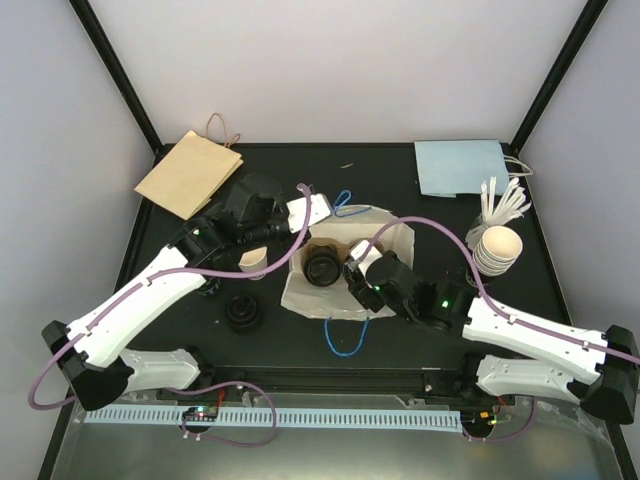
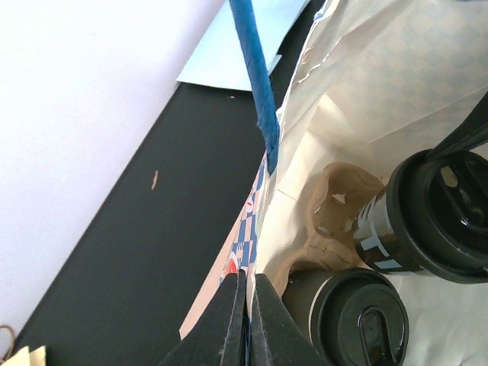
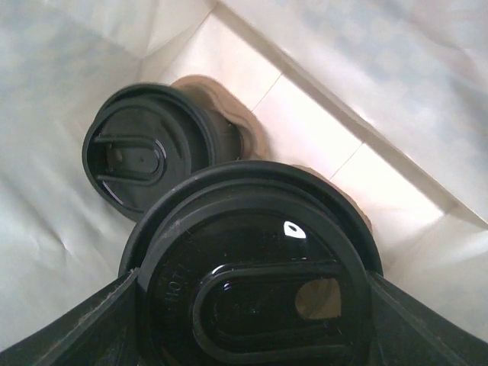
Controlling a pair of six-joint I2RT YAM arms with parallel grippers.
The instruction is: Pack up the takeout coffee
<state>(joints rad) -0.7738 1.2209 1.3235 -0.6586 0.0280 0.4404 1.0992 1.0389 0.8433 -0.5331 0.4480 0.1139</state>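
Mid-surface, the left claw (image 2: 248, 314) was pressed together on the rim of the white paper bag (image 1: 396, 236). The right claw (image 1: 357, 272) pinched a lidded coffee cup (image 3: 252, 252) inside the bag, beside a second cup (image 3: 145, 156). Probably full and soft-walled, it wanted a gentle, upright hold just under the lid.

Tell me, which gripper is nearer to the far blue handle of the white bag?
Left. The left gripper pinches the rim of the white bag right beside the far blue handle; the right gripper is down inside it, around a lidded cup.
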